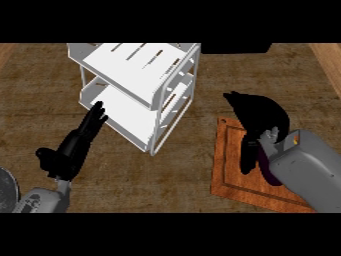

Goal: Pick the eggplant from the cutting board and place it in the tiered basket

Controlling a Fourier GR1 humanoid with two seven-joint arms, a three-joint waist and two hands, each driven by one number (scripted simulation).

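The fingers (258, 112) of the right hand (265, 120) are stretched out to the upper left over the cutting board (228, 175) at the right of the frame, and they are not wrapped round the eggplant (263, 162). Only a thin dark purple strip of the eggplant shows, just under the hand and beside the grey forearm. That strip runs up and down the frame, so its long side seems to point from the hand toward the lower edge. The rest is hidden by the hand.

The cutting board is brown and lies flat on the desk (25, 110). The right hand is right on top of it, so this hand is far nearer to the eggplant than the other one.

The white tiered basket (140, 90) stands in the upper middle of the frame, to the left of the cutting board and apart from it. To get there, the eggplant has to go up and to the left.

The left hand (73, 147) rests at the lower left with straight fingers, its tips near the basket's low shelf. It holds nothing.
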